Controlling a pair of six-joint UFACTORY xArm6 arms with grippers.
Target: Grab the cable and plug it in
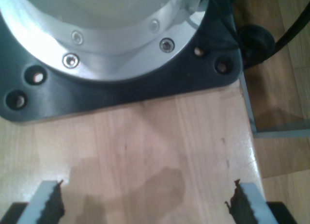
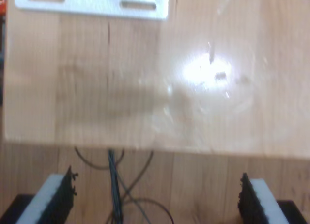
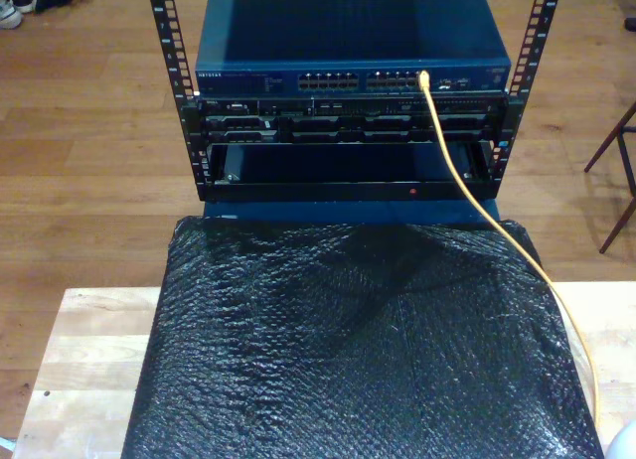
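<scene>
In the exterior view the yellow cable (image 3: 459, 176) has one end sitting in a port of the blue network switch (image 3: 348, 42) at the top of the rack. From there it runs down across the black sheet (image 3: 358, 350) toward the exterior view's lower right. My first gripper (image 1: 147, 204) is open over bare wooden table, with nothing between its fingers (image 1: 48, 207). My second gripper (image 2: 157, 202) is also open and holds nothing. It hangs past the table's edge (image 2: 145, 146) over the floor.
An arm's black base plate (image 1: 121, 95) with a silver flange stands just beyond my first gripper. A white slotted bracket (image 2: 92, 3) lies on the table ahead of my second gripper, and thin black wires (image 2: 114, 185) lie on the floor. Black rack posts (image 3: 169, 42) flank the switch.
</scene>
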